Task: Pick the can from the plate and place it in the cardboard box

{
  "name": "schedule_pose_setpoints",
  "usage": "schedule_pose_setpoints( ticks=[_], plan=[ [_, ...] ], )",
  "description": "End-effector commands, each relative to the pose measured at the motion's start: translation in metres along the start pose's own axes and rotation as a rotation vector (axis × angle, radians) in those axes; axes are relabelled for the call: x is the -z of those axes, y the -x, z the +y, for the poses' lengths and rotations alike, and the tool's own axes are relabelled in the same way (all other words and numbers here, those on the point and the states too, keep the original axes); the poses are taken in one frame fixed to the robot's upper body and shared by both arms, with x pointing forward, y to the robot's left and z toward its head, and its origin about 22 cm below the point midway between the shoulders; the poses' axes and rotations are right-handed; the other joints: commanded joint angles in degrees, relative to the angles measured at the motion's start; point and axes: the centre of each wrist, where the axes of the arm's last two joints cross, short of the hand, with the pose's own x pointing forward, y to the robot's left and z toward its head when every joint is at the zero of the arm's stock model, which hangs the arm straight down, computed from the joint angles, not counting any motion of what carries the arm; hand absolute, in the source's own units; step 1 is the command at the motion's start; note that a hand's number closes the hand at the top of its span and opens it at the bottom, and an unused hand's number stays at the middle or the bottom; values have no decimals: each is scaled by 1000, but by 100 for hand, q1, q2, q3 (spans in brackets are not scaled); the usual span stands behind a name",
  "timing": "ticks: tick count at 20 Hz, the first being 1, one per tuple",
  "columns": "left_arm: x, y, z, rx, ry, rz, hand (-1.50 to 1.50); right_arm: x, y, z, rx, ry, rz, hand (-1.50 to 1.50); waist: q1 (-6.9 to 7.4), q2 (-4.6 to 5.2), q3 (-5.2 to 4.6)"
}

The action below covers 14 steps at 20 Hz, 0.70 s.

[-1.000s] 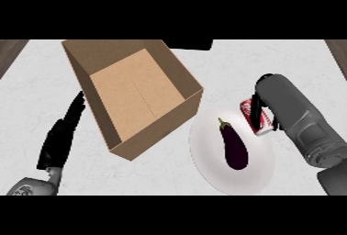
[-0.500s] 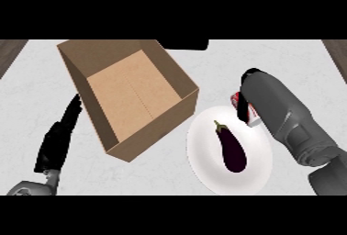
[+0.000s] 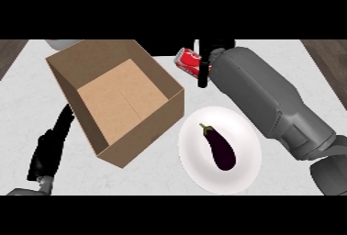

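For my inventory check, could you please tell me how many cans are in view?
1. The can is in the right hand, above the counter between box and arm. None shows elsewhere.

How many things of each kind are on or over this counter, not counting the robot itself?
Cardboard box: 1
White plate: 1
Eggplant: 1
Red can: 1
Black object: 1
Grey-white object: 1
Total: 6

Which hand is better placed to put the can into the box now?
The right hand: it holds the can beside the cardboard box. The left hand rests outside the box's left side.
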Motion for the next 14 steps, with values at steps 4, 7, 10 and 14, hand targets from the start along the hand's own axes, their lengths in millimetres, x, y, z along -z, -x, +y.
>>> schedule_pose_setpoints(
  ticks=[4,7,10,14],
  plan=[
    [-4,9,6,-14,-55,26,0,-32,-3,27,217,372,-281,150,-320,71,-10],
    [-11,9,12,-4,-52,1,0,-58,-5,10,430,491,-425,150,-178,89,-7],
    [-7,9,9,-2,-37,-21,0,-79,4,10,522,559,-559,150,-105,178,-20],
    [-3,3,7,-10,-2,-35,0,-117,0,14,579,597,-636,150,84,241,-32]
  ],
)
